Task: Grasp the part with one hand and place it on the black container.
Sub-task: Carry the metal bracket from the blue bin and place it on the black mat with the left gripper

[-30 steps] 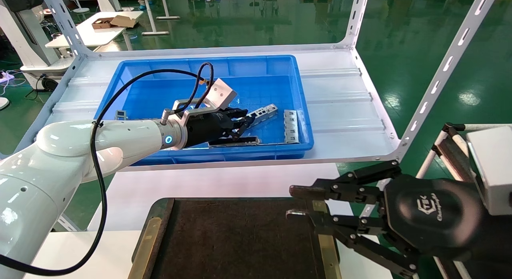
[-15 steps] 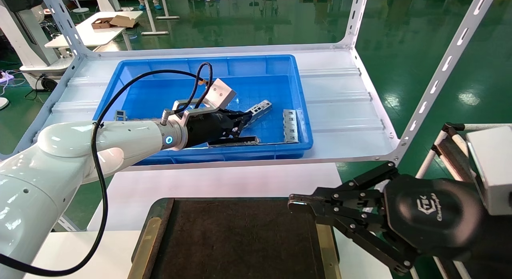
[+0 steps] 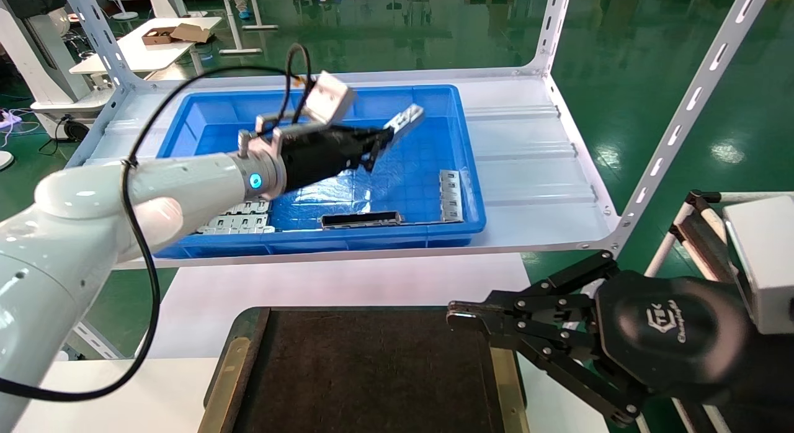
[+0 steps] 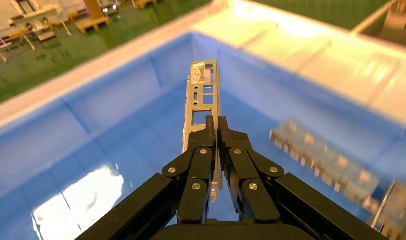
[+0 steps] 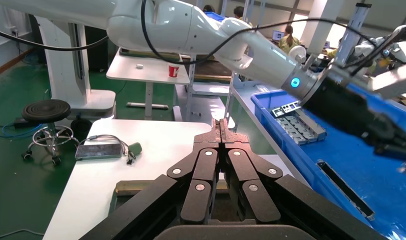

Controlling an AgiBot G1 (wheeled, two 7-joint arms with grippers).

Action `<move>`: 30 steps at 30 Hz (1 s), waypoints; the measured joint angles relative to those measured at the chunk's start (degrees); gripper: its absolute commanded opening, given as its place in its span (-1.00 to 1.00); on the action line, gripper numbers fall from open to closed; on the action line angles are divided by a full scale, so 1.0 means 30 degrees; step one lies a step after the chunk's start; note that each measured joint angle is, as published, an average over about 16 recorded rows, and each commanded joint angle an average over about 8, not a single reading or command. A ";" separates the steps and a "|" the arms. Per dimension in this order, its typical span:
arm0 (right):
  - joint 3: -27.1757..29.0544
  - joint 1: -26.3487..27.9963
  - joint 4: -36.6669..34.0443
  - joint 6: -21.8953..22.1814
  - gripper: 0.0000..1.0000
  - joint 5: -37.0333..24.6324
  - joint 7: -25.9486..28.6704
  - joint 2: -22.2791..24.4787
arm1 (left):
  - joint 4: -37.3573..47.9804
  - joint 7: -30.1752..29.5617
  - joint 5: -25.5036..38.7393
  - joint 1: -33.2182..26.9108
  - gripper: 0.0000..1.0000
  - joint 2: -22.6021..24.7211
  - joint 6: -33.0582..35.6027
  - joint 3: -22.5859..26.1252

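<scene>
Left pincer (image 3: 379, 141) clamped on the part (image 3: 404, 118), bar pointing to the frame's upper right; black container (image 3: 366, 371) lies well below, bottom centre. Right pincer (image 3: 456, 315) closed, empty.

The part (image 3: 404, 118) is bare pale metal with a dull sheen. The blue bin (image 3: 456, 149) is glossy plastic. The black container (image 3: 372, 371) has a matt, slightly rough face and brassy side strips (image 3: 222, 383).
</scene>
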 measured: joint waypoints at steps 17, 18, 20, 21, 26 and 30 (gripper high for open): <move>-0.0020 0.0004 0.0000 0.0009 -1.00 0.0014 -0.0010 0.0008 | -0.0667 0.0465 -0.2505 0.0787 -1.00 -0.2158 0.6458 -0.1151; -0.0021 0.0005 0.0000 0.0009 -1.00 0.0015 -0.0011 0.0009 | -0.0922 0.0388 -0.2584 0.0979 -1.00 -0.2370 0.6779 -0.1176; -0.0024 0.0005 0.0000 0.0010 -1.00 0.0016 -0.0012 0.0010 | -0.1561 0.0172 -0.2740 0.1417 -1.00 -0.2829 0.7366 -0.1218; -0.0025 0.0005 0.0000 0.0011 -1.00 0.0017 -0.0012 0.0010 | -0.1948 0.0035 -0.2814 0.1659 -1.00 -0.3072 0.7616 -0.1233; -0.0031 0.0007 0.0000 0.0013 -1.00 0.0021 -0.0015 0.0013 | -0.4542 -0.0924 -0.3222 0.3074 -1.00 -0.4447 0.8508 -0.1294; -0.0035 0.0008 0.0000 0.0015 -1.00 0.0024 -0.0018 0.0015 | -0.7227 -0.1900 -0.3574 0.4379 -1.00 -0.5685 0.8788 -0.1317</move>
